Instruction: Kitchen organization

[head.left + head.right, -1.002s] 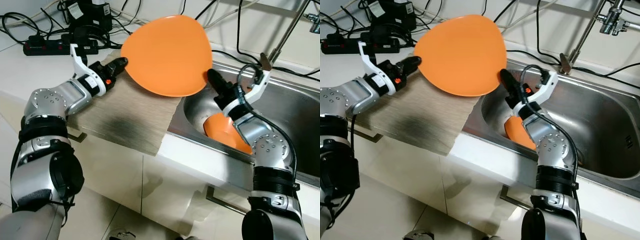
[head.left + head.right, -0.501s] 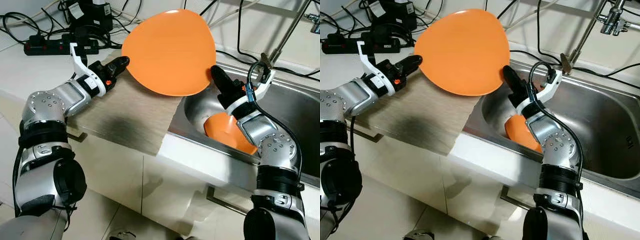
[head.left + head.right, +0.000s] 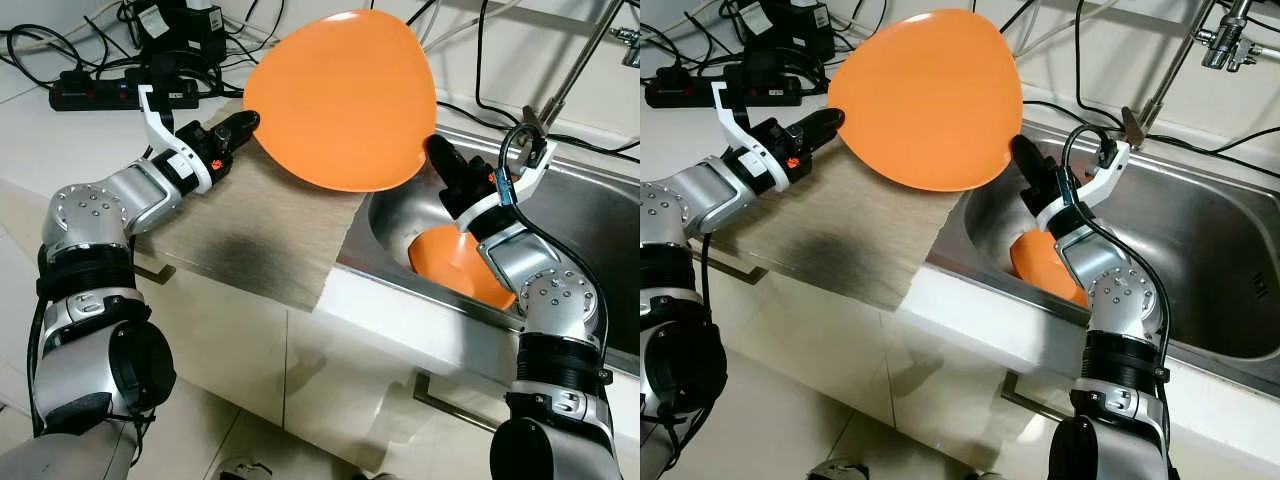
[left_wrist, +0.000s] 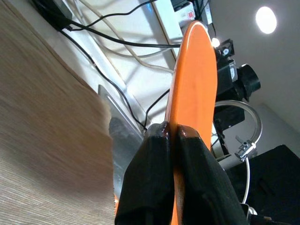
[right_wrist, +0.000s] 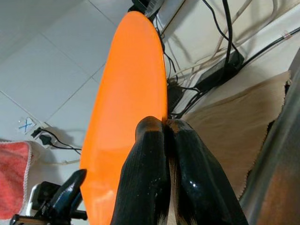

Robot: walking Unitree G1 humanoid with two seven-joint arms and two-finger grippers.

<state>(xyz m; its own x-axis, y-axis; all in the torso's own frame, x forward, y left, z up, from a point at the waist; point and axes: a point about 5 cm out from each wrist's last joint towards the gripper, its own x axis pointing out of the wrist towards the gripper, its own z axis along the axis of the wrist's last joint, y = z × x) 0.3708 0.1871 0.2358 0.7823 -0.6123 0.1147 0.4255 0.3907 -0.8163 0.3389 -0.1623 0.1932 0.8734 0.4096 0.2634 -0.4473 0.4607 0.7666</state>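
Both grippers, left and right, are pinching opposite rims of the large round orange plastic plate, holding it tilted above the beige mat beside the steel sink, so they should probably move together, keeping grip even.

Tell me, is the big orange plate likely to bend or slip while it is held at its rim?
Probably stiff: the orange plate keeps its shape between the left end effector and right end effector. Its glossy surface suggests it may slip. Held tilted above the mat, it could pivot.
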